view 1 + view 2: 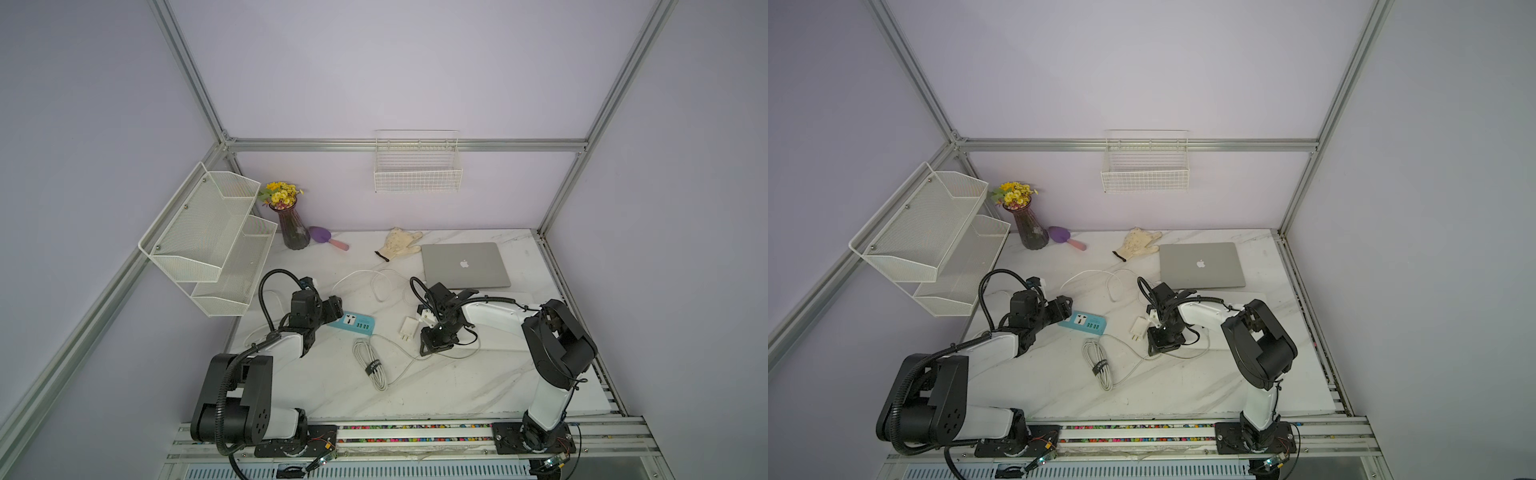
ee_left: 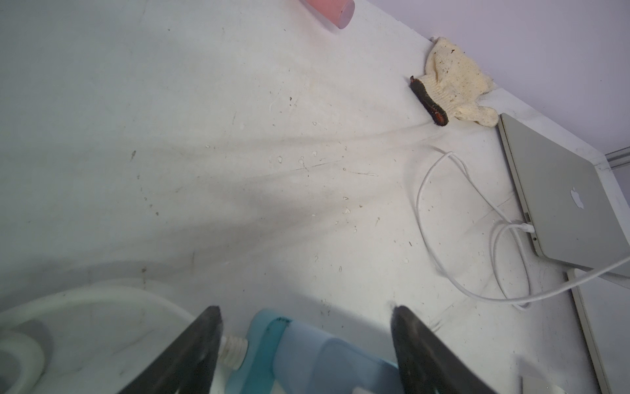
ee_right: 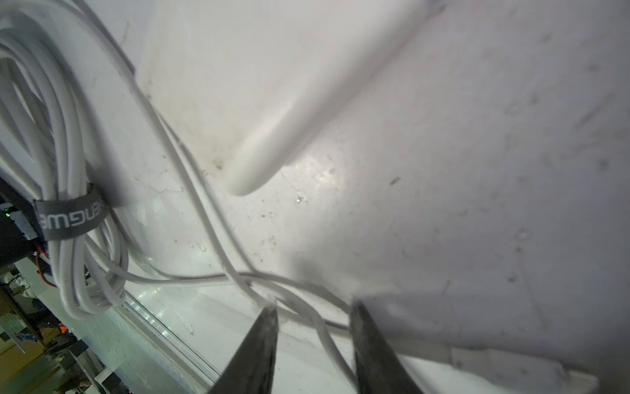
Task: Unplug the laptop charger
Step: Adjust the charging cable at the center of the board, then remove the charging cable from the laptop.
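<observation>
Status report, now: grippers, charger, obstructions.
Left gripper: jaws open over the power strip. Right gripper: jaws open astride a white cable. Charger out of the strip, prongs bare, lying beside it. Bundled cable close by.

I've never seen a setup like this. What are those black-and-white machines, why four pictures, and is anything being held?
Those are two robot arms, left and right, mounted at the front edge of the table, each ending in a two-fingered gripper. Two pictures look down from a pair of overhead cameras; the other two come from a camera on each wrist. On the table lie a closed laptop, a glove, a vase of flowers, a blue power strip, a white charger lying unplugged beside it, and a bundled cable. The left gripper straddles the power strip; it is open and not squeezing it. The right gripper is open: a thin cable runs between its fingers, ungripped.
</observation>
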### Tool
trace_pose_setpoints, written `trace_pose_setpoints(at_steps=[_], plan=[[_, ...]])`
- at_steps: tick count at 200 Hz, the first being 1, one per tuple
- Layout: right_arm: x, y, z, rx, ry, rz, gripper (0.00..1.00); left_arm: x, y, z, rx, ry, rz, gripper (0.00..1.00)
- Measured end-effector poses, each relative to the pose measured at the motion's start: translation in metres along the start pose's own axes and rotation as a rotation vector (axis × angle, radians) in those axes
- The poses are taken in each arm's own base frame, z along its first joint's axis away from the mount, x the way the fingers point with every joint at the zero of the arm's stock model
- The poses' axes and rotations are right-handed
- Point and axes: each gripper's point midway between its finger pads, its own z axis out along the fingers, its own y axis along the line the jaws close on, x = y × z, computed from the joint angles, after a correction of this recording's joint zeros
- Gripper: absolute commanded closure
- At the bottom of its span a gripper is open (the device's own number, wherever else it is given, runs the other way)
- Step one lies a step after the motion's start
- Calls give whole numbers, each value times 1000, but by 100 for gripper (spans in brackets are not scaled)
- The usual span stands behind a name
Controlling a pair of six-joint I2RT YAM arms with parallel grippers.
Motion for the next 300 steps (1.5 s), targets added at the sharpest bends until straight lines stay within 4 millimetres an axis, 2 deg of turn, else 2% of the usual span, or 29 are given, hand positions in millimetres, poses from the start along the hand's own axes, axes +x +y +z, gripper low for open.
trace_pose_setpoints(at_steps=[16,31,61,77,92,122,148,171,195,226,237,250,261,275,288,300], plan=[[-1,-2,-2,20,-1,-3,56,0,0,0,0,0,0,18],[-13,-3,-11,50,-33,-10,54,0,0,0,-1,2,0,17],[-68,13,-51,83,-204,-63,53,-2,2,-7,-18,-3,7,14],[-99,26,-76,93,-316,-103,53,-13,-1,-19,-22,-39,10,12],[-121,34,-91,89,-408,-139,54,-27,-5,-31,-19,-86,13,12],[-146,51,-98,18,-526,-194,54,-59,-13,-47,-25,-170,-6,14],[-168,56,-109,-11,-618,-181,58,-69,-16,-50,-24,-192,-19,18],[-198,48,-124,-32,-696,-134,60,-78,-24,-52,-7,-186,-5,21],[-217,22,-142,-46,-749,-63,60,-113,-44,-68,37,-261,17,22],[-233,-7,-164,-55,-805,20,60,-174,-83,-106,129,-408,66,22],[-236,-14,-168,-63,-812,44,60,-202,-109,-113,182,-438,112,22],[-239,-24,-169,-69,-818,69,59,-230,-146,-109,249,-444,185,23],[-241,-34,-167,-70,-814,93,60,-250,-188,-93,330,-426,268,23],[-241,-46,-165,-79,-806,121,59,-254,-235,-62,427,-366,364,24],[-240,-58,-165,-79,-803,148,60,-236,-270,-20,495,-266,444,25],[-238,-70,-165,-73,-805,175,59,-207,-296,23,533,-148,513,29]])
